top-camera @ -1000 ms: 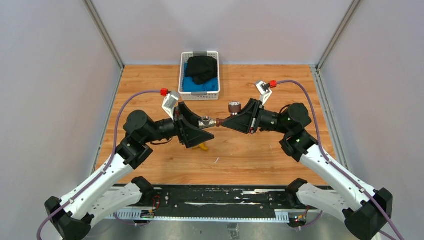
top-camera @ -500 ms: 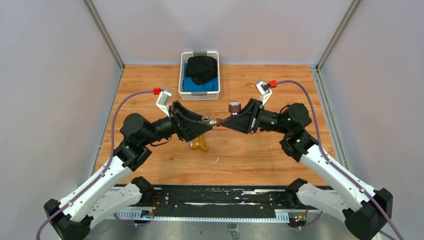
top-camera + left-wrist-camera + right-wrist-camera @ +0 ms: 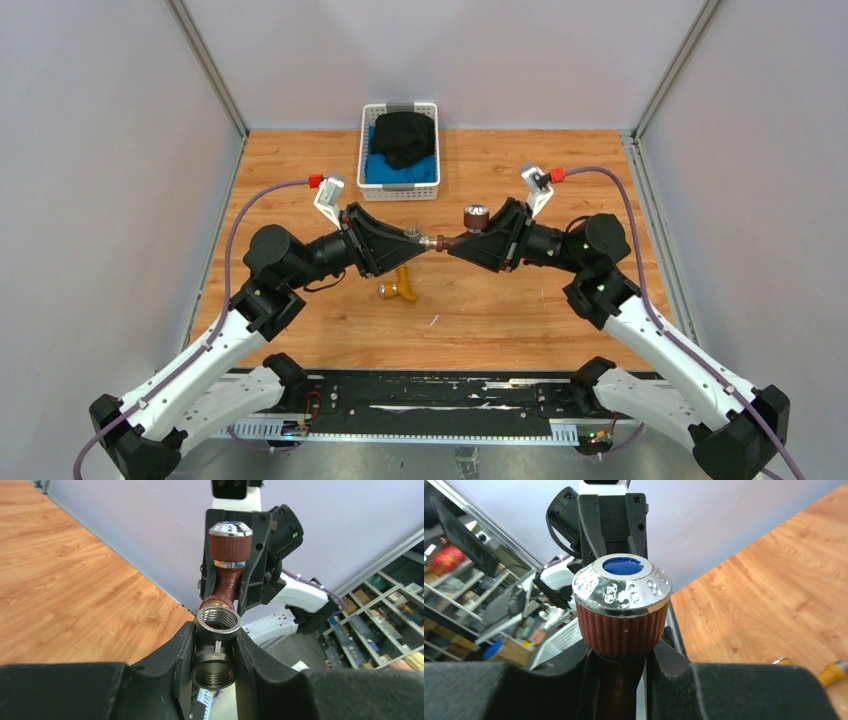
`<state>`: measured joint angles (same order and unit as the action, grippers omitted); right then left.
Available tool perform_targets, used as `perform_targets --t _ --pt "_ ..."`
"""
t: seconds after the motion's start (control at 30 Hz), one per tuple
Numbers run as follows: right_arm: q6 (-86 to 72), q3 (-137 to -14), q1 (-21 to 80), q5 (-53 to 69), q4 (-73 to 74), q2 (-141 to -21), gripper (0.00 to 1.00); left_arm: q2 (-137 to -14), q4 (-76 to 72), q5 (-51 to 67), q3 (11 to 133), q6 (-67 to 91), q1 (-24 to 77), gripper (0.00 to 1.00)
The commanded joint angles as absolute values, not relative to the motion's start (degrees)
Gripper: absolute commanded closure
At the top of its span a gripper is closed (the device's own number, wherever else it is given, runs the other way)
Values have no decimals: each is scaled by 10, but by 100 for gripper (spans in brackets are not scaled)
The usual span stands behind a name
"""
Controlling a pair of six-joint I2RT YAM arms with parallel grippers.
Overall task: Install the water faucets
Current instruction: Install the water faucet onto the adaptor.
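While the left gripper (image 3: 406,244) clamps a grey fitting (image 3: 216,630), the right gripper (image 3: 456,243) grips the blue-marked reddish-brown faucet (image 3: 622,614).

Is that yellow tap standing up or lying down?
Lying down: the yellow tap rests flat on the table, nothing holding it.

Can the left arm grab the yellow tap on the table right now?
Probably not yet. The left gripper is shut on the grey fitting, so it is full. The yellow tap lies uncovered on the table close by.
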<state>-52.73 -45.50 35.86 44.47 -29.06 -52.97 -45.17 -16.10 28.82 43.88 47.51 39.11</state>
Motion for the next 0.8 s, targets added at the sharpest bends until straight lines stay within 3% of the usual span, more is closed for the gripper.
perform_targets --t 0.0,0.13,0.33,0.63,0.77 --pt "-387 -403 359 446 -361 -461 100 -452 -171 276 435 542 394 100" --pt "-295 -330 361 432 -471 -390 100 -473 -199 318 430 647 394 100" --pt "-162 -363 363 459 -368 -328 100 -489 -249 375 422 753 388 100" --pt "120 -378 367 483 -253 -278 100 -598 -271 615 485 922 364 100" --pt "200 -389 368 508 -219 -273 100 -612 -270 626 492 965 362 100"
